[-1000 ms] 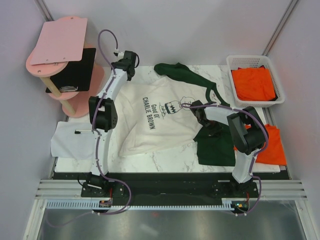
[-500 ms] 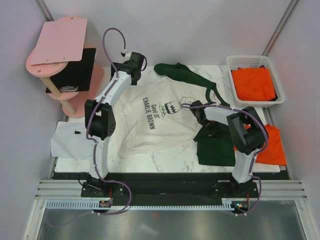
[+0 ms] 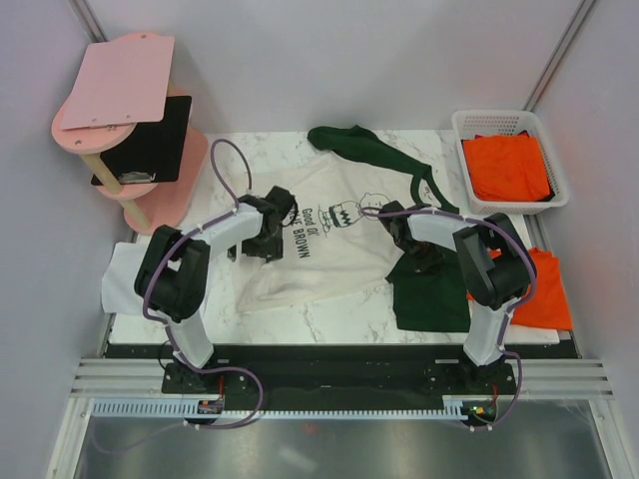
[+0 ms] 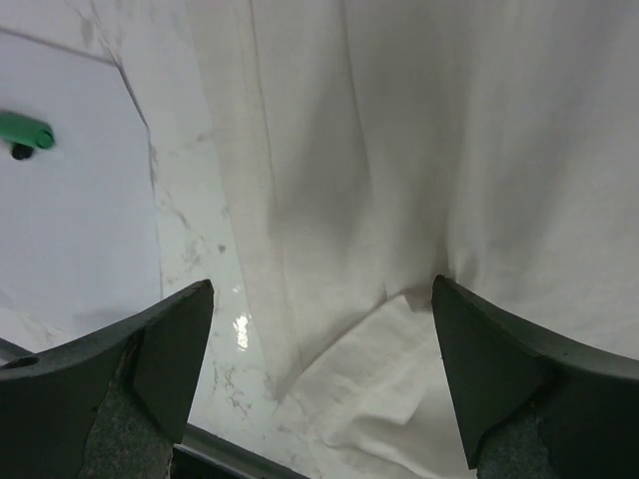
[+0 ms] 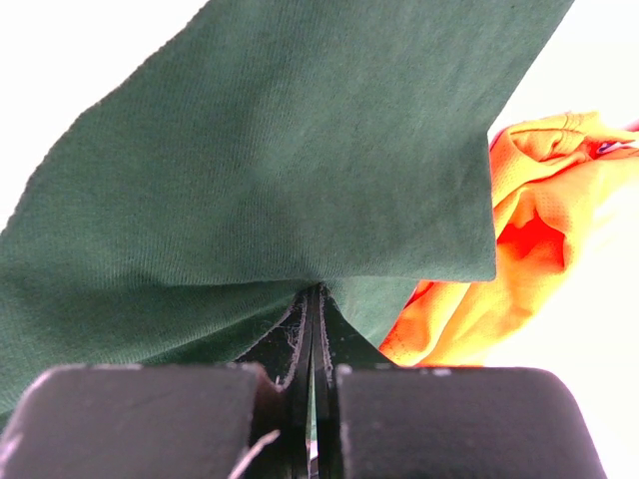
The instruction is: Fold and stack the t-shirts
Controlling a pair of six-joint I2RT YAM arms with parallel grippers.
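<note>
While left jaws gape over cream shirt [image 4: 419, 150] hem, right jaws pinch green sleeve [image 5: 250, 150] edge.

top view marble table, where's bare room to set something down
Bare white marble tabletop: the near strip in front of the cream-white printed t-shirt, and the far-left corner by the pink stand. Right side crowded: dark green sleeve, orange t-shirt, white plastic basket.

Bright, even light; right wrist background overexposed.
</note>
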